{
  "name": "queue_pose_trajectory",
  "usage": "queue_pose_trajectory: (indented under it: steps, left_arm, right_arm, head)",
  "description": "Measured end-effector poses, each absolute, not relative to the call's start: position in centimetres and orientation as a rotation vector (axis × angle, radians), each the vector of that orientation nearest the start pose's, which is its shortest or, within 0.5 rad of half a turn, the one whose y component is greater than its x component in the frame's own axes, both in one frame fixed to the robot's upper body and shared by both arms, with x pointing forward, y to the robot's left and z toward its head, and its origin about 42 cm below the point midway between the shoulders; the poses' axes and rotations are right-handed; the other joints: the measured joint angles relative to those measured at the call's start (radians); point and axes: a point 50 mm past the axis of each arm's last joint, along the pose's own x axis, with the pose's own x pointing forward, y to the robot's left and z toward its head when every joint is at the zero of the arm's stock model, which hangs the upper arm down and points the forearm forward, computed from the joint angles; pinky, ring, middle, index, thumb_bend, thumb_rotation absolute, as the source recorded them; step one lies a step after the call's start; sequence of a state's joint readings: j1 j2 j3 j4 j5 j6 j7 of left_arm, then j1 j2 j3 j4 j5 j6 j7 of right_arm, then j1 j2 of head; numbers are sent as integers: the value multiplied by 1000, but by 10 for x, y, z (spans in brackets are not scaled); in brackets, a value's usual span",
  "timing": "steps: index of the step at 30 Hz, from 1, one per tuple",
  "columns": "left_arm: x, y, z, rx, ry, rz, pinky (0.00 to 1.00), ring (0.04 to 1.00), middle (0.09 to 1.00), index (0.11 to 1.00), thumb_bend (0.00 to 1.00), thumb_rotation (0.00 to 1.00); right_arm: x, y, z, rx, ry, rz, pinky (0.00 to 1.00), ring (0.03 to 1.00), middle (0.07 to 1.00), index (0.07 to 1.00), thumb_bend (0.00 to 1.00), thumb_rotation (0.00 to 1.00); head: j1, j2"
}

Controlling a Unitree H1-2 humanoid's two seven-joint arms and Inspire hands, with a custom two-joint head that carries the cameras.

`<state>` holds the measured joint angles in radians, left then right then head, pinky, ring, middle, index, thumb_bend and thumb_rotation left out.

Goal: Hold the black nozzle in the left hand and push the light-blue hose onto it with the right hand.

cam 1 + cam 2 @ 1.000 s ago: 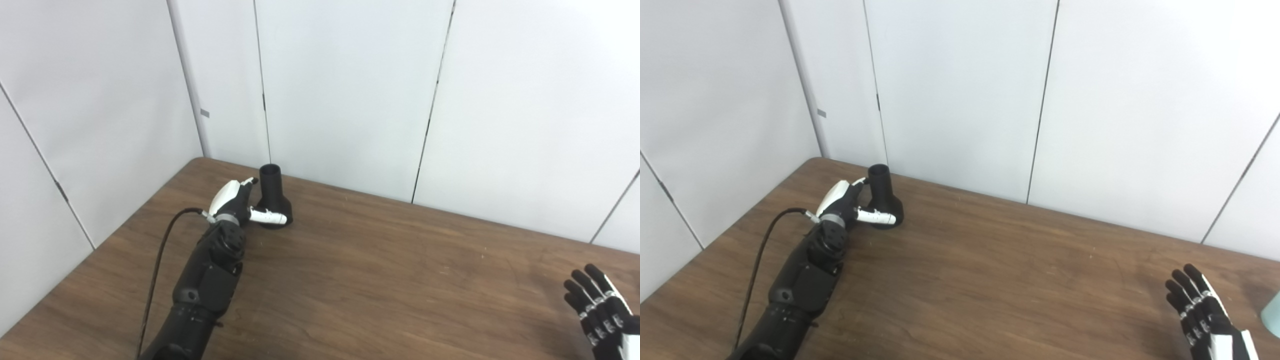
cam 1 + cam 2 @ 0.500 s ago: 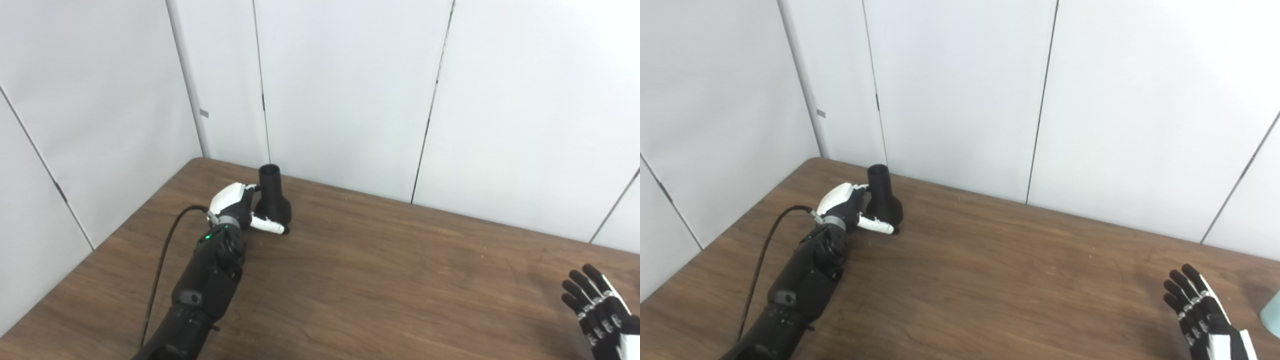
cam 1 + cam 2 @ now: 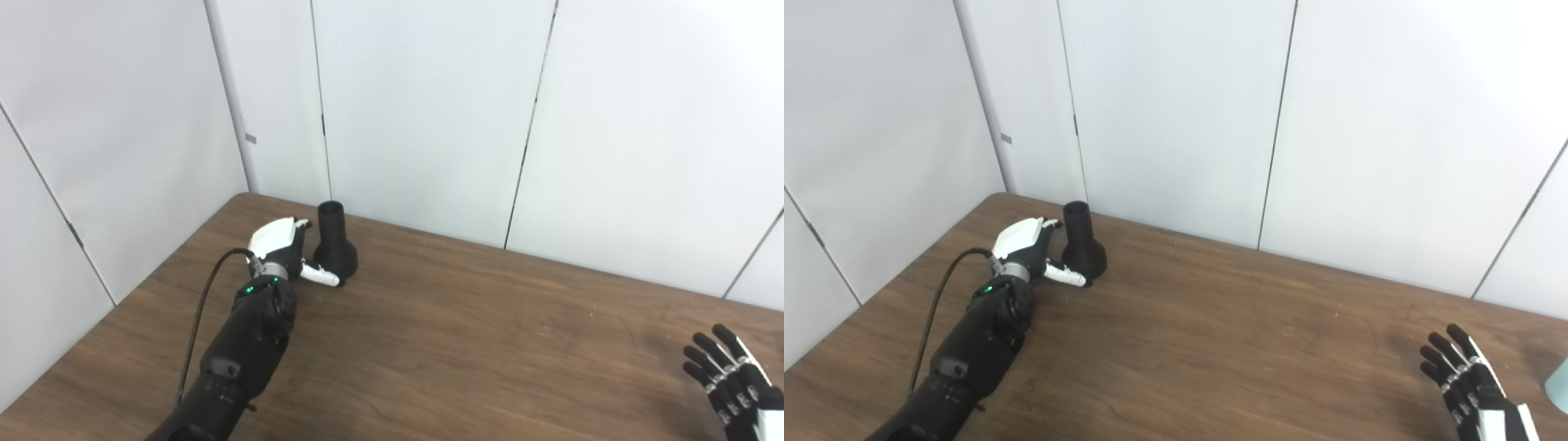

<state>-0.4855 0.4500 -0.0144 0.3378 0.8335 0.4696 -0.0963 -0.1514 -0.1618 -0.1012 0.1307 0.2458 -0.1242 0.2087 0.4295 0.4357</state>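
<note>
The black nozzle (image 3: 334,246) stands upright on its wide base near the table's far left corner, narrow neck up. My left hand (image 3: 280,246) sits just to its left, white back turned up, fingers reaching toward the neck and thumb lying along the table in front of the base. The hand is open and does not grip the nozzle. My right hand (image 3: 1470,386) hovers at the bottom right, open with fingers spread and nothing in it. In the right eye view, a sliver of the light-blue hose (image 3: 1559,380) shows at the right edge, beside that hand.
The brown wooden table (image 3: 459,343) is boxed in by white wall panels behind and on the left. A black cable (image 3: 199,312) runs along my left forearm. Bare tabletop lies between the two hands.
My left hand has drawn back a little to the left of the nozzle and rolled its back upward. The nozzle stays upright in place. My right hand stayed about where it was.
</note>
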Motion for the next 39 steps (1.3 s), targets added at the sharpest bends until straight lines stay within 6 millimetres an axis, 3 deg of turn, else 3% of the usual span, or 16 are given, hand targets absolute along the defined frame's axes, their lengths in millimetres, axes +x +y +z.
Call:
queue_pose_trajectory:
  steps: [26,39]
  left_arm:
    - [433,375,196,1207,332,272,1000,1000,1000,875,1000,306]
    - [435,375,190,1022,361,272,1000,1000,1000,721,1000,277]
  right_arm:
    - [329,-275,122,51,-151,145,849,839,845,915,691,896]
    - [323,-275,122,36,-148,143,855,844,853,919,683,903]
  head:
    - [-17,17]
    - [-21,32]
